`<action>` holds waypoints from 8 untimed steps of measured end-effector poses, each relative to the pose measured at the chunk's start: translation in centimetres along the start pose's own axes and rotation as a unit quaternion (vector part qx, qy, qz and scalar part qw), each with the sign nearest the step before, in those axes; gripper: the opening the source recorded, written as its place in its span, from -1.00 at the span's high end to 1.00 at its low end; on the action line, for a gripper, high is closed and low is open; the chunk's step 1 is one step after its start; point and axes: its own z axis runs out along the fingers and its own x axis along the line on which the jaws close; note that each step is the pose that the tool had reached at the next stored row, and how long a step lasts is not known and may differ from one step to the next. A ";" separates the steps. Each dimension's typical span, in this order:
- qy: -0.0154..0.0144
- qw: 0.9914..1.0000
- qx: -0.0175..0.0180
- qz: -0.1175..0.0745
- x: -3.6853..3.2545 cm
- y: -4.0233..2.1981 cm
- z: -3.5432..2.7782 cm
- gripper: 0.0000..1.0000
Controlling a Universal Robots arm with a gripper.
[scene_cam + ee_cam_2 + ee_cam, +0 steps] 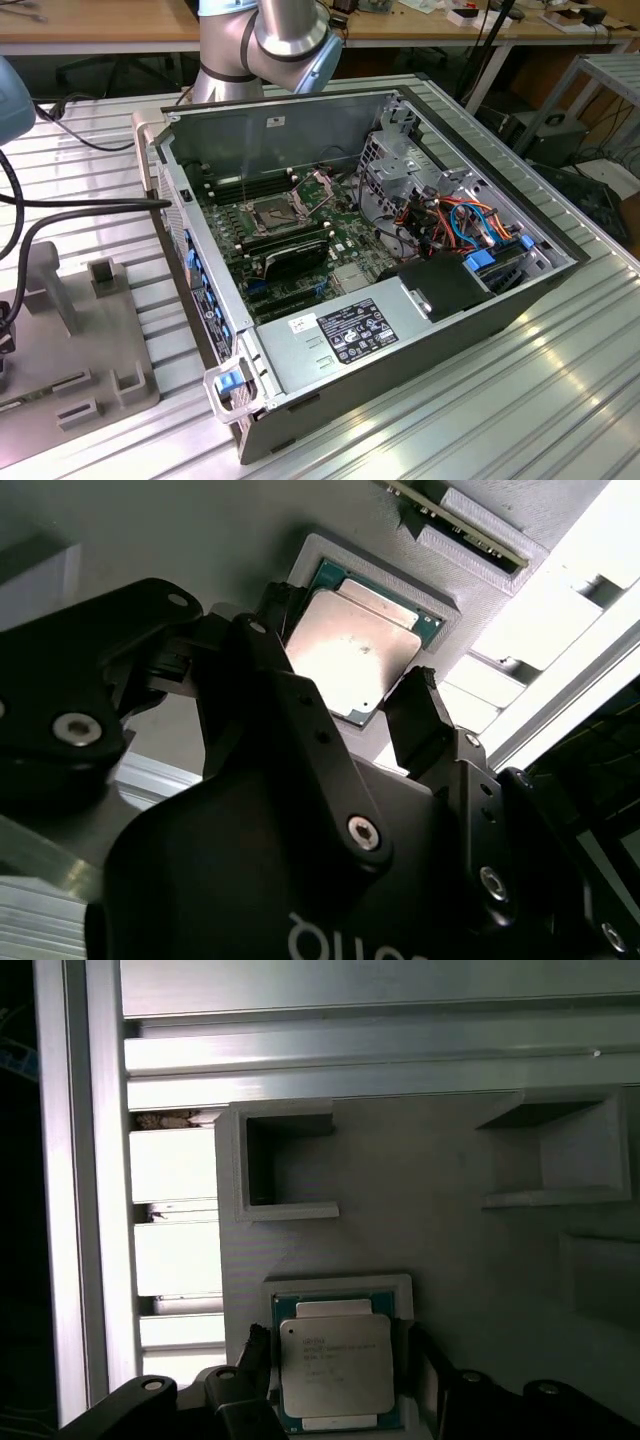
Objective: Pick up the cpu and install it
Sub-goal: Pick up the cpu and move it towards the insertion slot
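Observation:
The cpu (335,1365), a small square chip with a silvery metal top, lies flat in a shallow square recess of a grey holder block (420,1210). In both wrist views my gripper (335,1355) straddles it, with one black finger (255,1352) on one side and the other finger (418,1352) on the opposite side. The same chip (355,655) sits between the fingertips (420,695) of the gripper (352,645). The fingers stand open, close beside the chip's edges. In the exterior view the motherboard's socket (275,212) lies open inside the computer case (420,320).
The grey holder block (70,330) with raised brackets lies on the ribbed metal table at the exterior view's left. A long black card (290,255) stands just in front of the socket. Cables (450,220) and a power supply (340,335) crowd the case. The arm's base (270,40) is behind the case.

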 end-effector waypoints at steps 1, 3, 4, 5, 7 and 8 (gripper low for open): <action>0.000 1.000 0.000 0.000 0.00 0.00 0.01 -0.33; 0.000 1.000 0.000 0.000 0.00 0.00 0.04 -0.33; 0.000 1.000 0.000 0.000 0.00 -0.01 0.05 -0.33; 0.000 1.000 0.000 0.000 0.00 -0.03 0.05 -0.33; 0.000 1.000 0.000 0.000 -0.01 -0.10 0.06 -0.33; 0.000 1.000 0.000 0.000 -0.01 -0.13 0.05 -0.33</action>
